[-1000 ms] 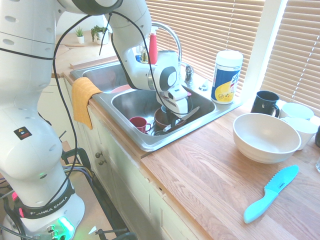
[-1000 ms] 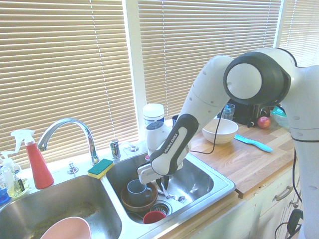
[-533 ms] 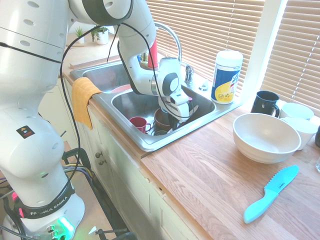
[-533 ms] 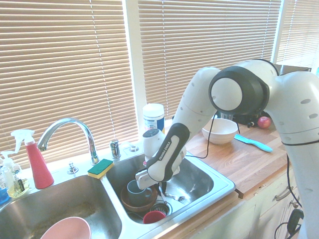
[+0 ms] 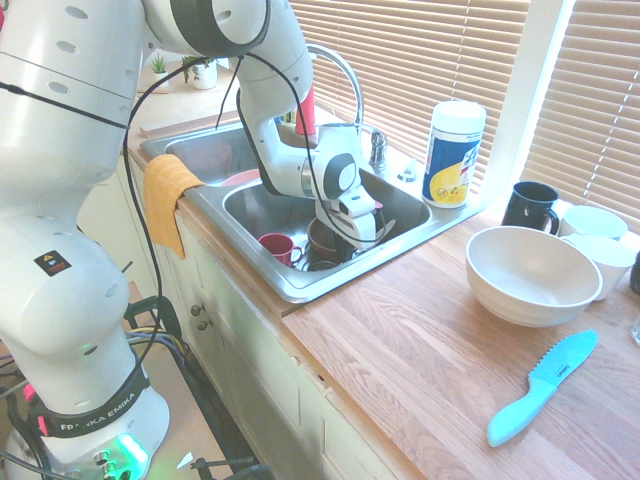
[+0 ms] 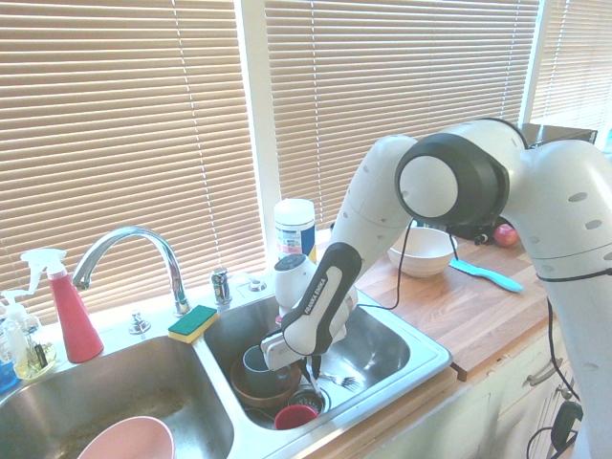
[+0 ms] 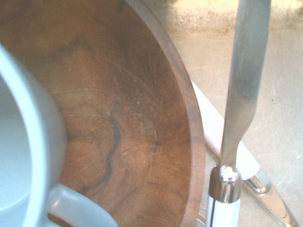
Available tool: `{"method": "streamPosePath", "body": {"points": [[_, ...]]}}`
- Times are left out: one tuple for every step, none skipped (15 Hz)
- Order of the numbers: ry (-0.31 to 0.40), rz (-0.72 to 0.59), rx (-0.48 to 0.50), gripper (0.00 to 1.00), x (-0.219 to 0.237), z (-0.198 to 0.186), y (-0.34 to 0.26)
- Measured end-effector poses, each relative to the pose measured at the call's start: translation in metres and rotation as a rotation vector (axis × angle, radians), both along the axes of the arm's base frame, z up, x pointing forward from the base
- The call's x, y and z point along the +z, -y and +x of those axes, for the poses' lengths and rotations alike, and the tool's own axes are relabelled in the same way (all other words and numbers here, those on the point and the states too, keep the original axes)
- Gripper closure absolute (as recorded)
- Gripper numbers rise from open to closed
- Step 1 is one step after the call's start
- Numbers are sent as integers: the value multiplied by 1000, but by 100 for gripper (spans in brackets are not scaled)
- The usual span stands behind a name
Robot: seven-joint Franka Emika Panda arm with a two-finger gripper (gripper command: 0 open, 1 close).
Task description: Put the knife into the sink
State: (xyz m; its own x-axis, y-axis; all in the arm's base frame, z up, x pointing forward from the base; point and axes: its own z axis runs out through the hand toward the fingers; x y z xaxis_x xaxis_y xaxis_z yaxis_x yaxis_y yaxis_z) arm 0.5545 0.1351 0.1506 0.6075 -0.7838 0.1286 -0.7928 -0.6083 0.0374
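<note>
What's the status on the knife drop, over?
Claw shut, down inside the sink. Knife shows in the wrist view over the basin floor beside the wooden bowl; release not yet seen. Bowl, mug, red cup crowd the spot.

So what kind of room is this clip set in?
A home kitchen, most likely: a double stainless sink with a faucet under slatted window blinds, dirty dishes in the basin, and a wooden countertop holding a cream bowl.
</note>
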Motion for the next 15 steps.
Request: {"method": "streamPosePath", "body": {"points": [[0, 1, -1, 0, 0, 0, 0], [-1, 4, -7, 0, -1, 0, 0], [-3, 6, -11, 0, -2, 0, 0], [-3, 8, -13, 0, -3, 0, 0], [-3, 8, -14, 0, -4, -1, 1], [-3, 8, -14, 0, -5, -1, 1], [-3, 8, -14, 0, -6, -1, 2], [-3, 8, -14, 0, -6, -1, 2], [-3, 8, -14, 0, -6, -1, 2], [-3, 8, -14, 0, -6, -1, 2], [-3, 7, -14, 0, -6, 0, 3], [-3, 6, -15, 0, -6, 0, 4], [-5, 5, -15, 0, -7, -1, 4], [-6, 3, -15, 0, -8, -2, 6], [-7, 1, -16, 0, -8, -2, 7]]}}
